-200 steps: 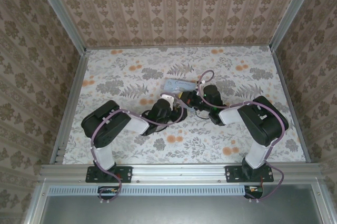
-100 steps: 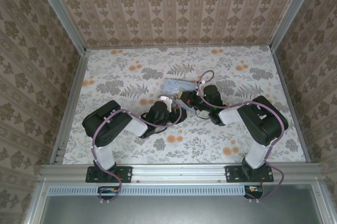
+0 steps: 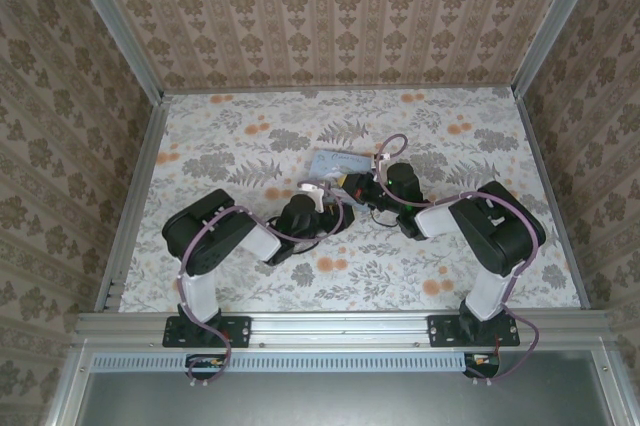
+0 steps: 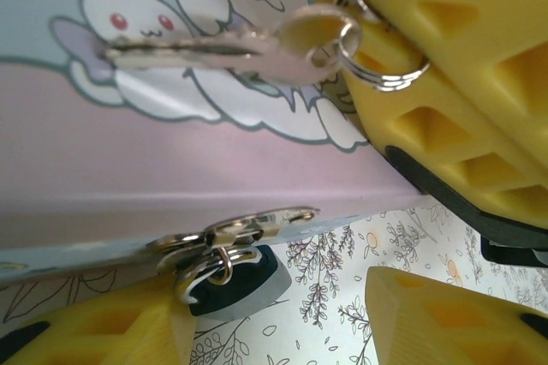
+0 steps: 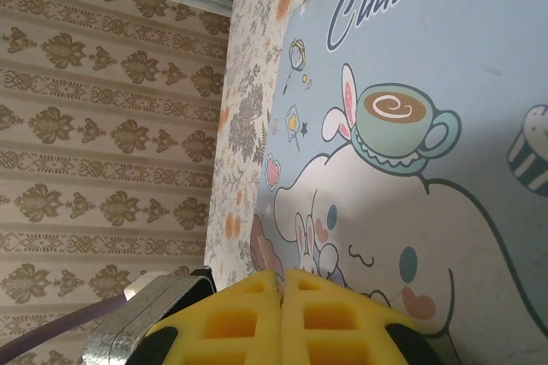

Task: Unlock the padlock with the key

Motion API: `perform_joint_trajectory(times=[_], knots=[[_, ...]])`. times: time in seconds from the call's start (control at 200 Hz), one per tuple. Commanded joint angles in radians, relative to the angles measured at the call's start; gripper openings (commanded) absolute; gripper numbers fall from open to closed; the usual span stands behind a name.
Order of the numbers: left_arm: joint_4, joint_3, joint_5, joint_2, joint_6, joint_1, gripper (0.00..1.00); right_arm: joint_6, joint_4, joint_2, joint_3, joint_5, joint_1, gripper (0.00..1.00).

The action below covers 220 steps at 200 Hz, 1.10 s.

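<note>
Straddling the padlock (image 4: 247, 275) with my left fingers (image 4: 437, 318) here, one on each side, spread apart and not clamped on anything. One looks like it's about brushing the dark body, the other is clear of it. The padlock hangs off the hasp (image 4: 257, 226) on the front wall of the cartoon tin (image 4: 171, 176), which sits around the middle of the worktop (image 3: 480, 146), a bit toward the far edge. My right fingers (image 4: 445, 82) are pressed together, and the key ring (image 4: 377, 84) disappears in at them, so I reckon it's pinched there, though I can't see the actual pinch tbh. Thing that matters: the key (image 4: 197, 48) runs lengthwise along the tin's front edge, up over the lid, blade pointing away from my right fingers. So it's above the padlock, not aimed at it. I'd say the right arm has to swing the tip down to the keyhole, which I can't make out.
</note>
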<state>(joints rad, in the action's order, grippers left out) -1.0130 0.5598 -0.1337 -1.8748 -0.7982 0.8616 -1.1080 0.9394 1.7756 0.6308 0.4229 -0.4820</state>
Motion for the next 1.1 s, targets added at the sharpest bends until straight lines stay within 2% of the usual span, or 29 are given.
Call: perform_joint_trajectory(times=[0.0,0.185,0.48,0.885,1.01,1.095], knots=[[-0.074,-0.016,-0.021,-0.008,-0.036,0.001,0.52,-0.013,-0.033,0.033,-0.025,-0.001,-0.003,0.0],[-0.085,-0.027,-0.004,-0.003,-0.048,0.008,0.51,-0.014,-0.033,0.035,-0.023,0.001,-0.003,0.0],[-0.121,-0.005,0.029,-0.073,-0.084,0.004,0.5,-0.016,-0.026,0.041,-0.028,0.001,-0.003,0.0],[-0.178,-0.004,0.05,-0.093,-0.103,0.007,0.35,-0.019,-0.011,0.057,-0.029,0.006,-0.001,0.0],[-0.222,-0.014,0.058,-0.093,-0.108,0.012,0.36,-0.02,-0.007,0.061,-0.028,0.007,-0.001,0.0],[-0.228,-0.013,0.059,-0.09,-0.114,0.015,0.45,-0.02,-0.006,0.063,-0.028,0.007,0.001,0.0]])
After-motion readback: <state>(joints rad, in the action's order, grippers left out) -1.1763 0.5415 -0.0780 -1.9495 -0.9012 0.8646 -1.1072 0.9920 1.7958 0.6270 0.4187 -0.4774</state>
